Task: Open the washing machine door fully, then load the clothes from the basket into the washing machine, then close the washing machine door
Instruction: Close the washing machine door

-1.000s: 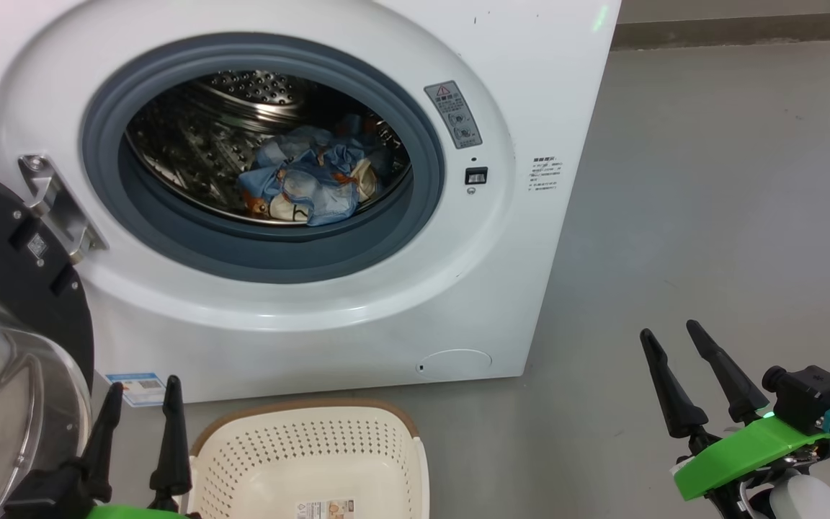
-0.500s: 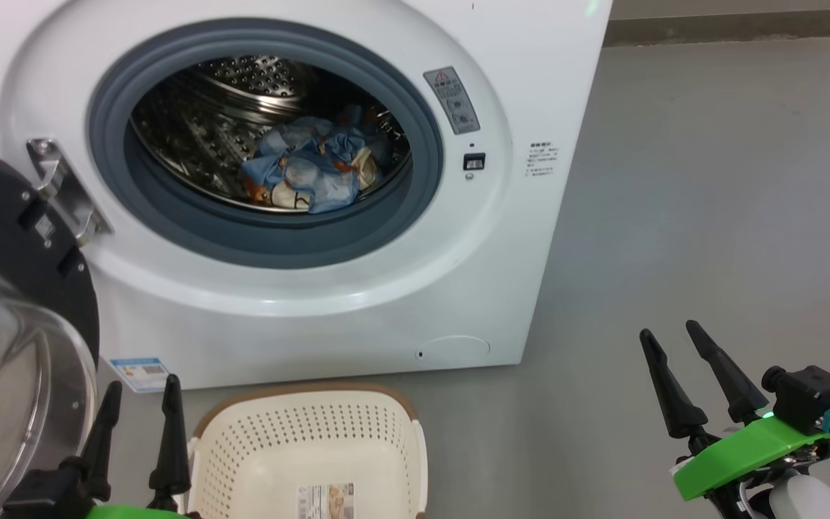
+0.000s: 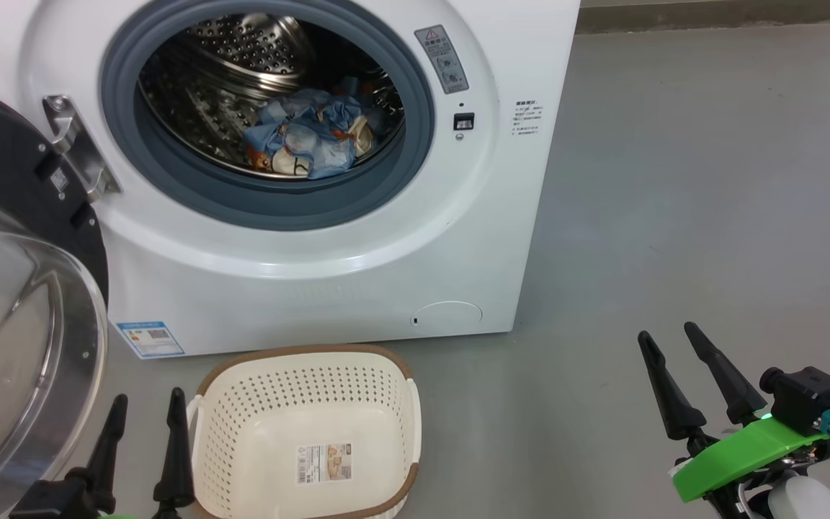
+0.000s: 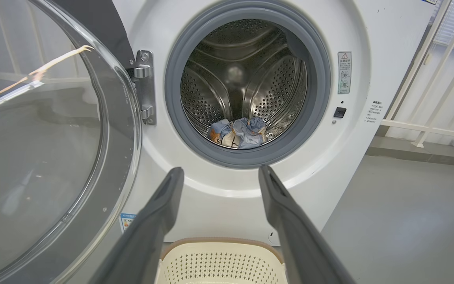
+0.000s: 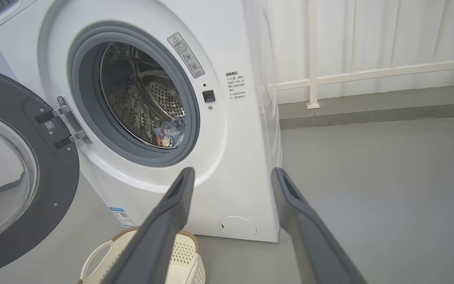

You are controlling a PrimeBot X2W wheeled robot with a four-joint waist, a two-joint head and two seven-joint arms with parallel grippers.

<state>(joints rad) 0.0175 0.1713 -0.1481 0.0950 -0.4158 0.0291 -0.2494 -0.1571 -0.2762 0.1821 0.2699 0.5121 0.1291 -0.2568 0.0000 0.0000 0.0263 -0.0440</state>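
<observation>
The white washing machine (image 3: 328, 274) stands in front of me with its door (image 3: 19, 303) swung wide open to the left, glass bowl facing out. The light blue clothes (image 3: 310, 137) lie bundled inside the steel drum (image 4: 242, 83). On the floor before the machine sits the cream basket (image 3: 307, 432), with only a paper label on its bottom. My left gripper (image 3: 147, 400) is open just left of the basket, holding nothing. My right gripper (image 3: 667, 333) is open over bare floor at the lower right, well clear of the machine.
Grey floor (image 3: 710, 216) stretches to the right of the machine. A white railing (image 5: 369, 71) runs along the wall behind it. The open door (image 5: 10, 173) takes up the space on the left, close to my left arm.
The whole head view has shifted: machine and drum sit higher in the picture and more of the basket shows, so the camera moved. Both grippers stay open and have moved along with the camera.
</observation>
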